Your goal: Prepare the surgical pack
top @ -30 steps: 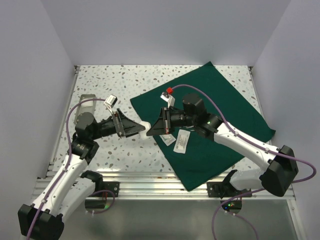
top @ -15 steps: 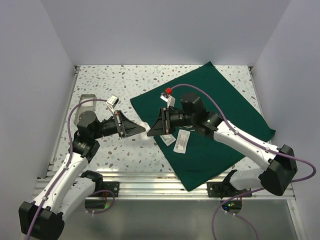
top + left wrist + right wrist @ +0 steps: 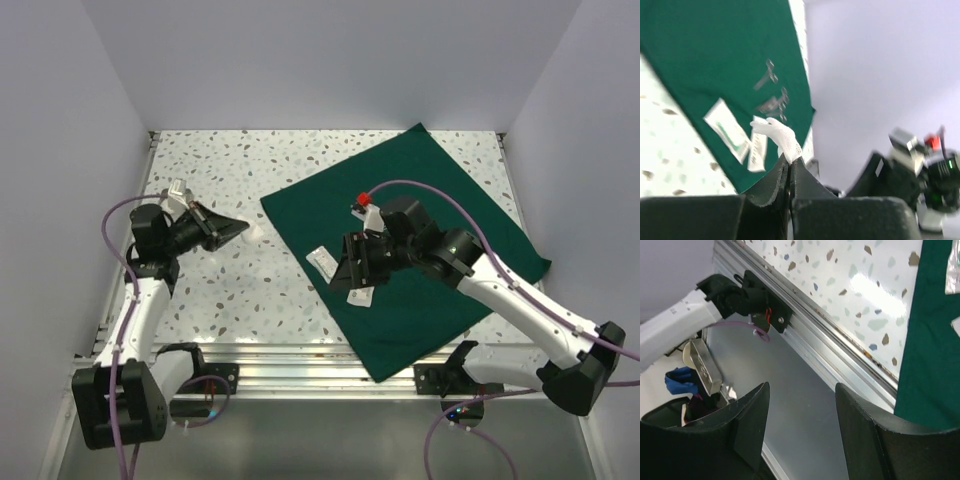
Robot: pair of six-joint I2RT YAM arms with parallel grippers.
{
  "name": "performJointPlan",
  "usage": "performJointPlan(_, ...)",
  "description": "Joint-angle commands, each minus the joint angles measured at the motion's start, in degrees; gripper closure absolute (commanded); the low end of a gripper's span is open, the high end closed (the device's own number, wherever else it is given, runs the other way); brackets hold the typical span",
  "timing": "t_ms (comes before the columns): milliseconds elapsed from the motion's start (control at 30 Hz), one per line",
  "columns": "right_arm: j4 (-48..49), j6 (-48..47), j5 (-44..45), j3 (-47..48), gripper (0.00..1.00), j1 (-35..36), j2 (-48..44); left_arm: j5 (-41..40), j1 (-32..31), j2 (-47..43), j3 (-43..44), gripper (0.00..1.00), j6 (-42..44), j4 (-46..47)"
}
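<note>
- Speckled table (image 3: 230,170): work surface, both arms mounted at near edge.
- Dark green drape (image 3: 450,200): spread flat, set as diamond on right half of table, near corner lapping front rail (image 3: 280,355).
- Right gripper (image 3: 348,272): high over drape's left part, fingers part open, nothing between them.
- Left gripper (image 3: 243,230): over bare table left of drape, fingers pinched tight on white wad (image 3: 777,134).
- White packet (image 3: 322,262): on drape by left edge.
- Second packet (image 3: 362,296): on drape, just beside right gripper.
- Silver instruments (image 3: 772,95): on drape, blurred.
</note>
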Motion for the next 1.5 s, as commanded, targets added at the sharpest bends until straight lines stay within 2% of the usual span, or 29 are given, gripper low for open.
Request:
performJointPlan(0,-5.9,-1.4,1.2,-2.5,0.41,0.0,-4.9,-6.0,4.6,4.0,3.3,1.00,4.4,4.1)
performJointPlan(167,-9.6,-6.2,4.0,0.1,0.41,-0.7,-3.3,-14.4,13.1,12.8,6.4,1.00,7.5,5.8)
performJointPlan(233,-10.9,-7.3,4.3,1.4,0.41,-1.7,-1.9,-17.2,16.3,17.4,9.9,1.00,10.2,3.3)
performJointPlan(400,-11.0,-10.3,-1.8,3.1,0.41,-10.3,2.1,-18.4,21.4,30.3,18.5,1.00,13.6,3.6)
performJointPlan(500,-9.2,-10.5,-4.7,2.3,0.41,-15.3,3.6,-18.5,22.5,35.7,20.5,1.00,11.9,8.6)
performJointPlan(667,-8.6,-11.7,-5.4,3.5,0.41,-17.9,6.7,-19.1,22.8,44.9,23.8,1.00,9.8,13.8)
performJointPlan(867,-6.8,-11.6,-6.5,4.3,0.41,-20.6,10.0,-21.0,22.8,51.3,27.5,1.00,9.3,15.9)
performJointPlan(1267,-5.8,-11.3,-5.7,5.8,0.41,-22.5,13.7,-25.1,22.8,56.7,30.0,1.00,9.0,15.6)
performJointPlan(1467,-5.1,-10.6,-5.9,5.0,0.41,-22.6,14.5,-28.4,22.8,57.6,30.7,1.00,10.9,11.1)
